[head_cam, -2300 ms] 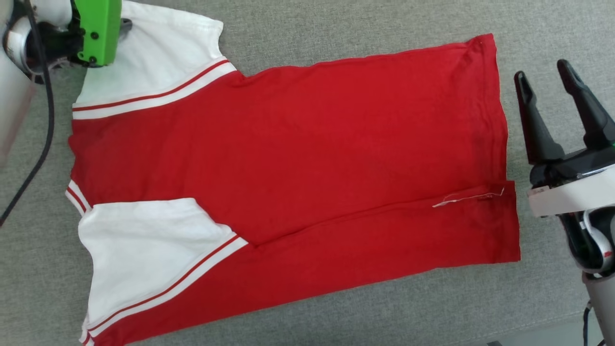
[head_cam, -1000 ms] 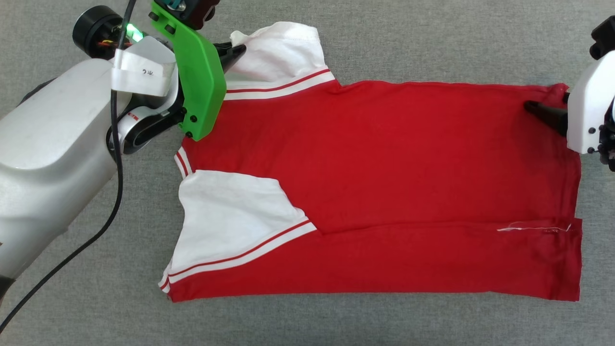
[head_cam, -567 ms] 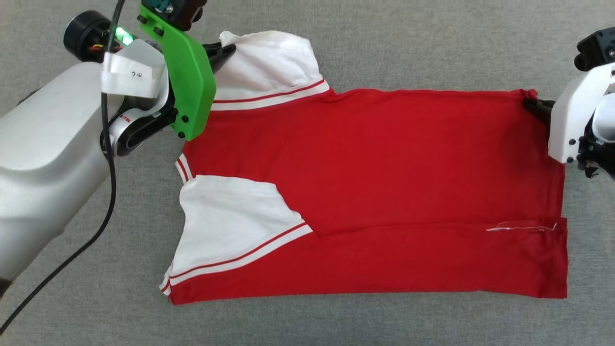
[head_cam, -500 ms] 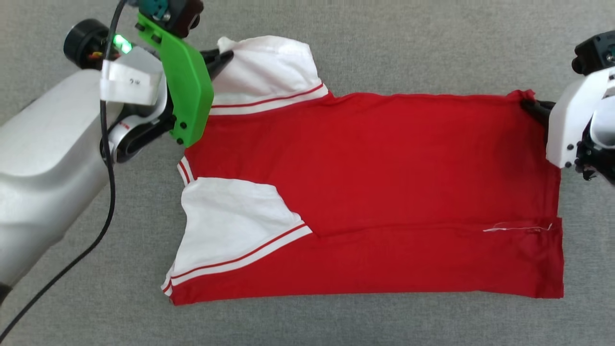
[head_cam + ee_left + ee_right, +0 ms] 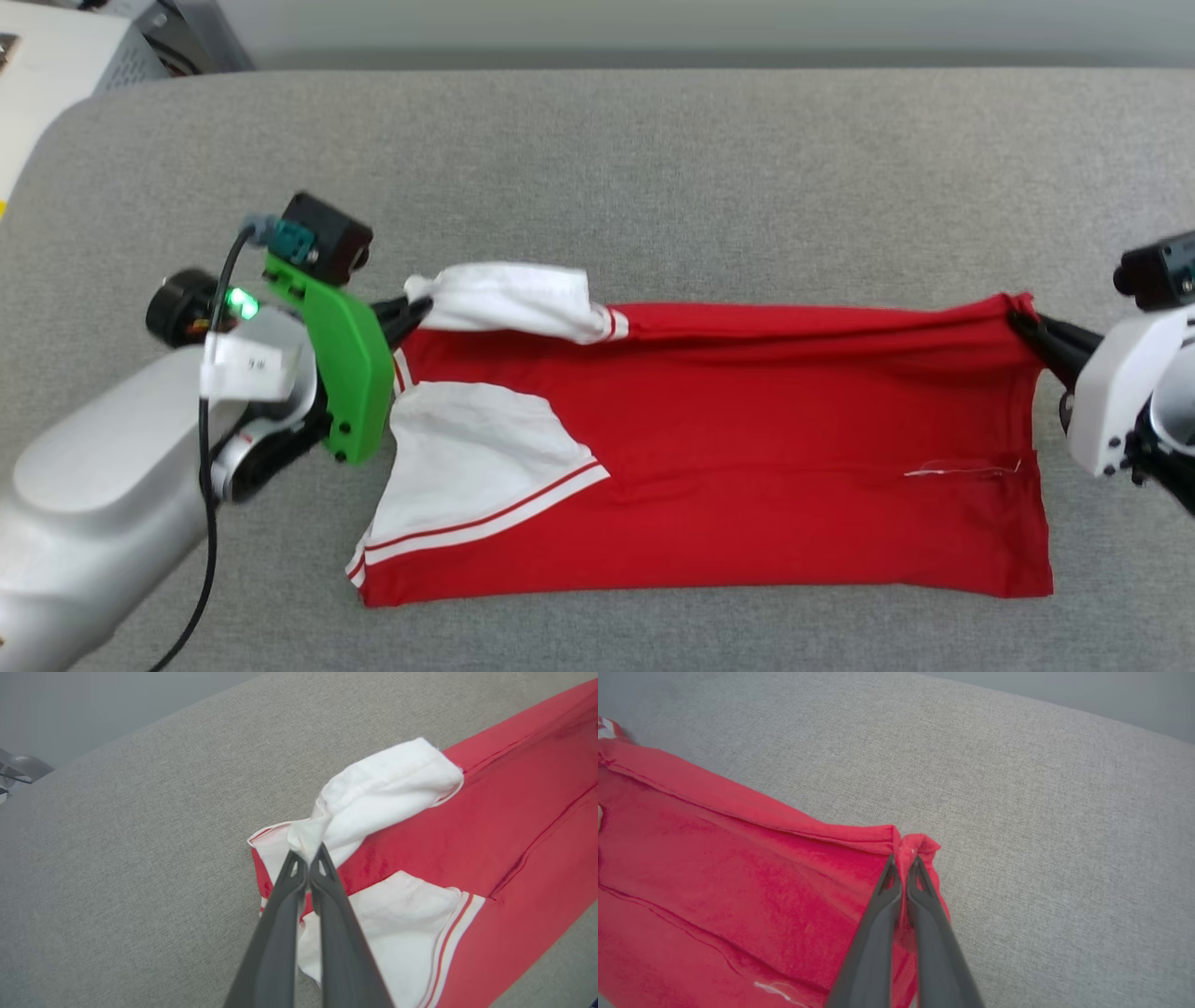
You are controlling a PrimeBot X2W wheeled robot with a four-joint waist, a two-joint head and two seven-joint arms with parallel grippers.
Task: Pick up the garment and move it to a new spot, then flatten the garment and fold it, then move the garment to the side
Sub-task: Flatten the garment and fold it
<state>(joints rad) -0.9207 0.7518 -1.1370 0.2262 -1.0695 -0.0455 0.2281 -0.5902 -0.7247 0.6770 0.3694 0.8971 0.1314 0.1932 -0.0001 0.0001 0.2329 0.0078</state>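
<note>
You had left hand (image 5: 307, 855) and right hand (image 5: 903, 861) clamped on the garment's (image 5: 747, 411) far corners, smart, since it looked light and floppy.

Head view: from high up, facing forward and down, taking in the whole garment (image 5: 747, 448) on the grey surface (image 5: 653, 159). Left wrist view: close behind the left gripper (image 5: 308, 851), facing the sleeve end. Right wrist view: close behind the right gripper (image 5: 903, 858), facing the hem corner. Shared by all three: the red cloth
</note>
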